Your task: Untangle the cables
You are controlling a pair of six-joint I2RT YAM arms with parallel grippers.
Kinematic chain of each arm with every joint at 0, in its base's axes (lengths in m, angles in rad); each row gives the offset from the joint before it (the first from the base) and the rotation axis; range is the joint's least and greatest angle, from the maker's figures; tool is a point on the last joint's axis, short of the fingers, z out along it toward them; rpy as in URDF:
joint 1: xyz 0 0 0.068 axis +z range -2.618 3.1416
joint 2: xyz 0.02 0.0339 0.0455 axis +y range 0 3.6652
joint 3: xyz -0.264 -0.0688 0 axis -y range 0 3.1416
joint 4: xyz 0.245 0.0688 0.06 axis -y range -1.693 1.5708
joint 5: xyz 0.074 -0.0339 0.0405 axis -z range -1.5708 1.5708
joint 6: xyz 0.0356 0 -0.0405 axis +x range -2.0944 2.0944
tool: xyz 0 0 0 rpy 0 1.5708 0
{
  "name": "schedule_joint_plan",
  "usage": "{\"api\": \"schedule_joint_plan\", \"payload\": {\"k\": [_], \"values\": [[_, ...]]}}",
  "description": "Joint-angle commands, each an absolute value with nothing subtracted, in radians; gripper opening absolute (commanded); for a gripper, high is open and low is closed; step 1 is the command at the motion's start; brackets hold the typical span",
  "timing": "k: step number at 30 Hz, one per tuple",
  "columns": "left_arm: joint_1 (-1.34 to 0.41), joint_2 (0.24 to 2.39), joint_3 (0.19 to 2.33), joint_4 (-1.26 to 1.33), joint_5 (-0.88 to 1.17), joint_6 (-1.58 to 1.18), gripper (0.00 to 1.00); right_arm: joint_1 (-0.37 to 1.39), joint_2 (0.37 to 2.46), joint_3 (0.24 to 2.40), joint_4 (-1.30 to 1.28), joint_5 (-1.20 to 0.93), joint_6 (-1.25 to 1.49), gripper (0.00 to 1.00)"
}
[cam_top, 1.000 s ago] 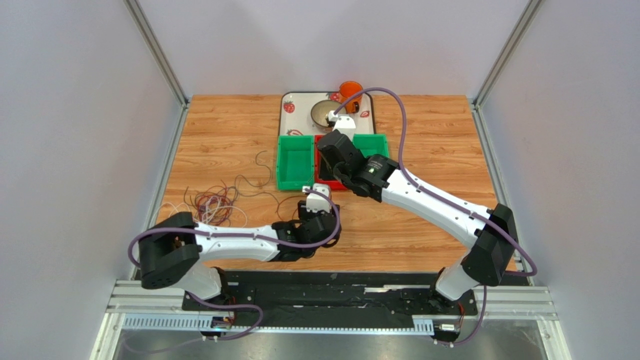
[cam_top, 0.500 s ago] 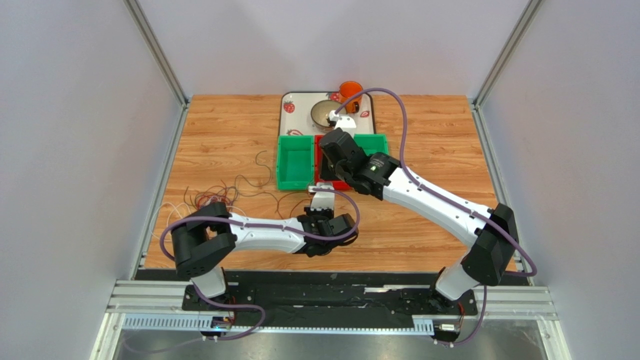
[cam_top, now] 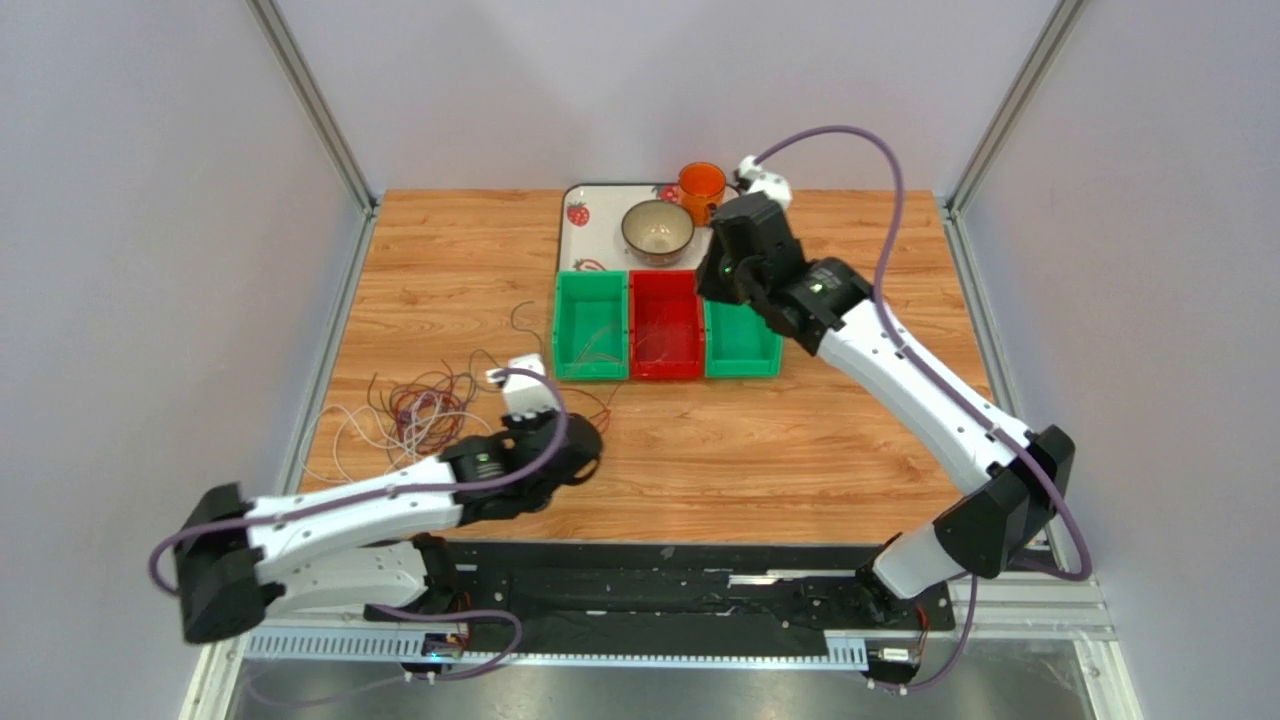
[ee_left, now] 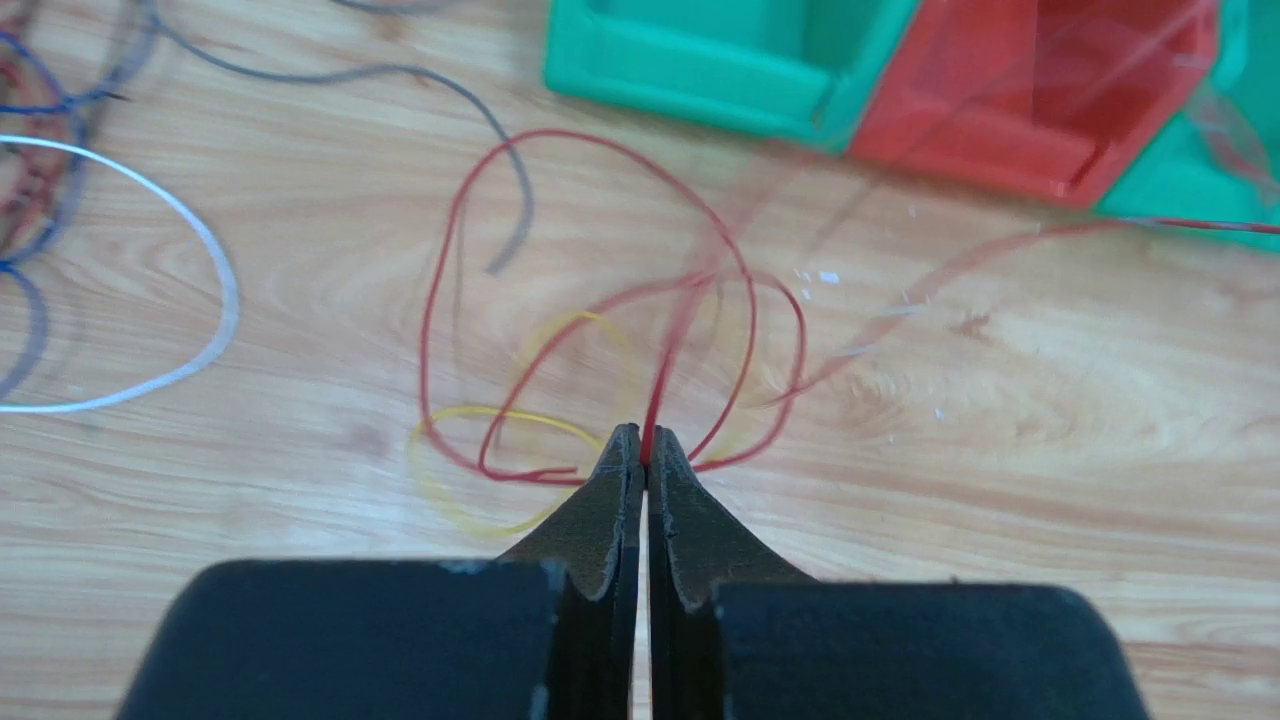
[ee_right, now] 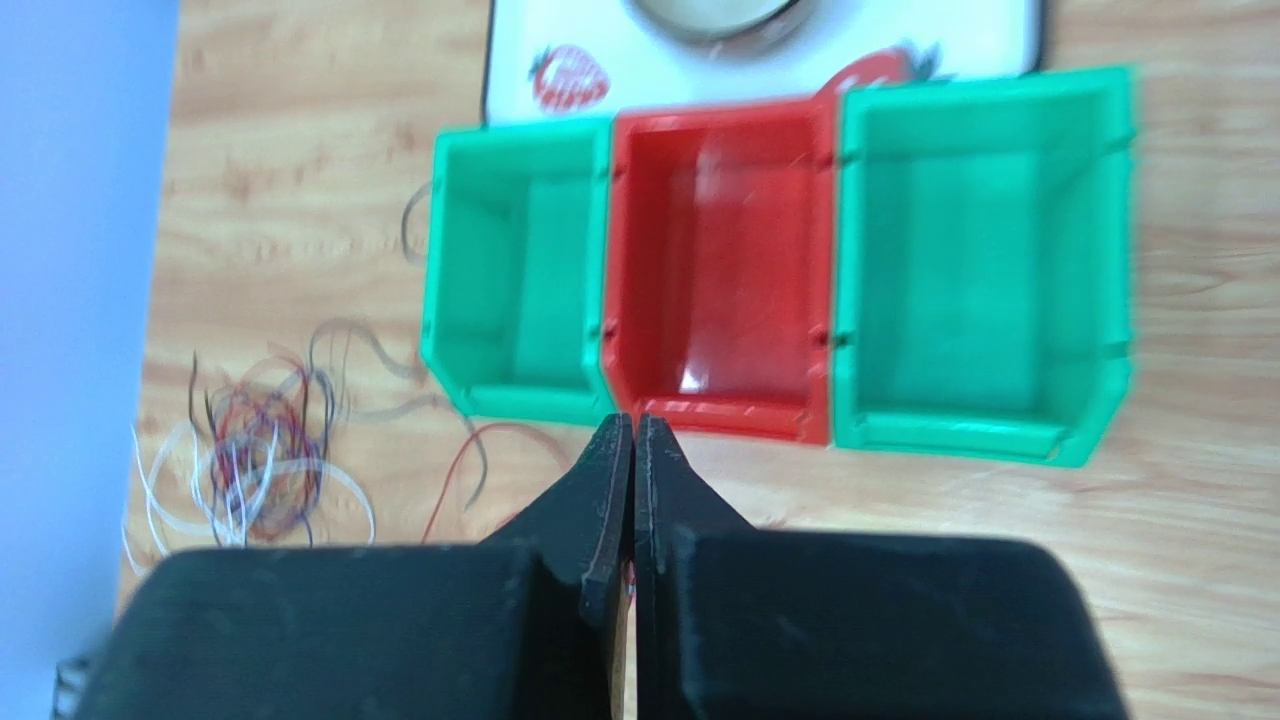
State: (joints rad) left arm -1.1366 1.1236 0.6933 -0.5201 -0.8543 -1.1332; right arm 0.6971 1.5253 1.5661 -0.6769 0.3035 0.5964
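Wood table point(cam_top: 451, 270) | left claw point(ee_left: 645, 443) pinches red cable point(ee_left: 427, 323), swung left | right claw point(ee_right: 631, 428) closed, lifted

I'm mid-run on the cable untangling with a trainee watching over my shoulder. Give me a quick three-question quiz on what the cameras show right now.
1. Multiple choice: what colour is the cable pinched in the left tool? A) white B) red C) blue
2. True or false: the right tool is shut on a cable of its own.
3. Fill in: the middle bin in the row of three is ___.

Key: 1. B. 2. False; it is shut with nothing in it. 3. Red.
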Motion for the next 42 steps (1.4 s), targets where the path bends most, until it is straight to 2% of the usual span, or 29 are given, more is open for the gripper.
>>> {"api": "schedule_joint_plan", "payload": {"k": [1, 4, 9, 15, 19, 21, 26, 28, 33, 42], "values": [[-0.996, 0.873, 0.618, -0.55, -0.738, -1.023, 0.0, 0.605, 1.404, 1.586, -0.696, 0.279, 0.583, 0.0], [-0.882, 0.737, 0.643, -0.616, -0.7, -0.948, 0.0, 0.52, 1.338, 1.527, -0.687, 0.226, 0.603, 0.0], [-0.727, 0.687, 0.736, -0.715, -0.641, -0.835, 0.0, 0.463, 1.249, 1.456, -0.681, 0.176, 0.604, 0.0], [-0.657, 0.664, 0.836, -0.811, -0.738, -0.753, 0.0, 0.423, 1.183, 1.456, -0.713, 0.166, 0.581, 0.0], [-0.65, 0.707, 0.842, -0.718, -0.55, -0.715, 0.0, 0.413, 1.166, 1.46, -0.704, 0.047, 0.603, 0.0], [-0.65, 0.751, 0.836, -0.712, -0.529, -0.73, 0.0, 0.411, 1.161, 1.456, -0.69, 0.017, 0.62, 0.0], [-0.65, 0.709, 0.893, -0.798, -0.655, -0.733, 0.0, 0.413, 1.157, 1.451, -0.693, 0.017, 0.604, 0.0], [-0.65, 0.695, 0.926, -0.825, -0.708, -0.703, 0.0, 0.413, 1.169, 1.444, -0.678, -0.046, 0.603, 0.0], [-0.652, 0.817, 1.178, -1.064, -0.897, -0.698, 0.0, 0.414, 1.187, 1.434, -0.658, -0.072, 0.615, 0.0], [-0.641, 0.801, 1.31, -1.0, -1.052, -0.526, 0.0, 0.413, 1.175, 1.396, -0.64, -0.08, 0.614, 0.0]]}}
